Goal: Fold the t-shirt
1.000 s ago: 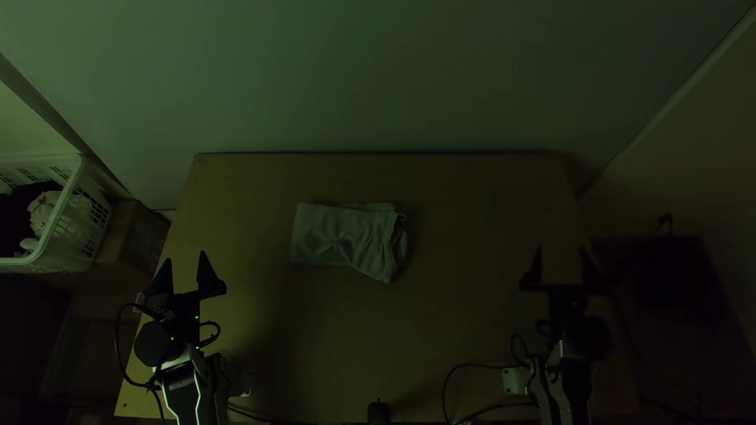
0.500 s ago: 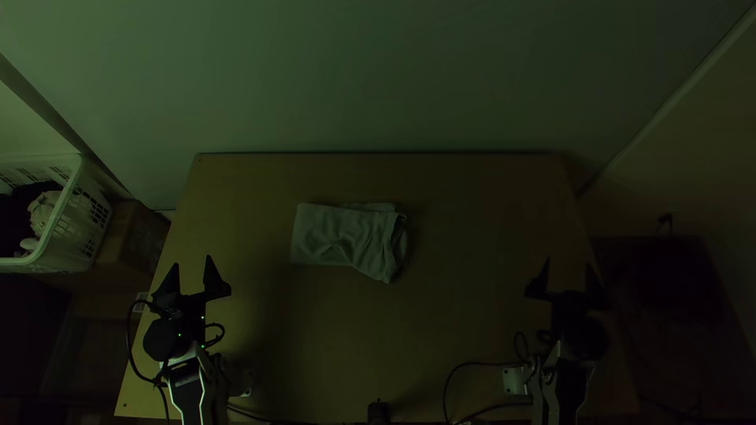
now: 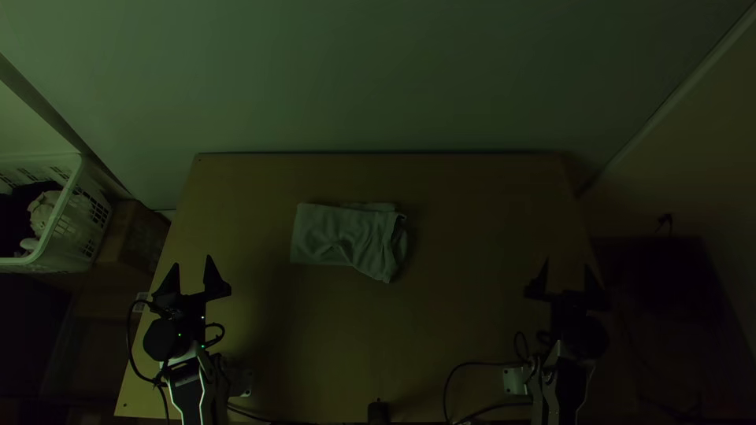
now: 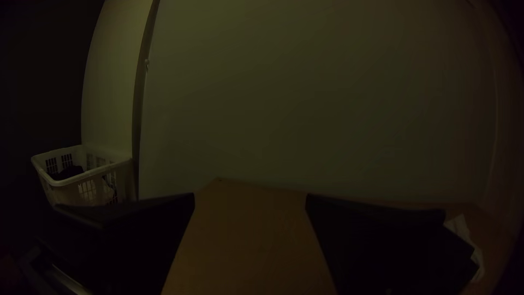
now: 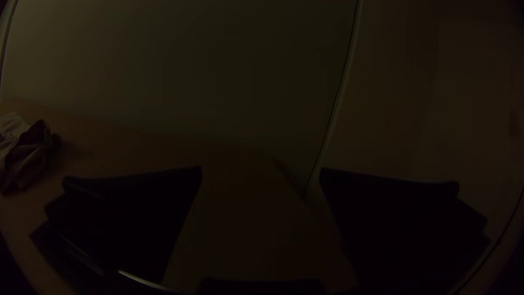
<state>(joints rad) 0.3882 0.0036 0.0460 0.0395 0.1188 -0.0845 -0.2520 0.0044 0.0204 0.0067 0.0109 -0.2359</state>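
Observation:
In the top view, the pale t-shirt point(image 3: 342, 236) lies folded into a rough, wrinkled bundle near the table's middle, its right end uneven with layered edges. My left gripper point(image 3: 191, 271) stands open at the table's left side, apart from the cloth. Likewise open, my right gripper point(image 3: 567, 275) is by the right edge, well away from the shirt. The left wrist view has the left gripper point(image 4: 250, 202) with nothing between its fingers and part of the shirt point(image 4: 466, 240). Nothing is between the right gripper's point(image 5: 261, 172) fingers; the bunched shirt end point(image 5: 24, 155) shows dimly.
A white laundry basket point(image 3: 67, 228) holding clothes stands left of the table beside a cardboard box point(image 3: 130, 236). Cables point(image 3: 472, 367) run along the near part of the wooden table point(image 3: 472, 315), where a small black object point(image 3: 379, 412) sits. A pale wall rises behind.
Both grippers have come down slightly, the right one also drawing back a little toward the near edge; they have barely moved in the last half second. The shirt lies unchanged.

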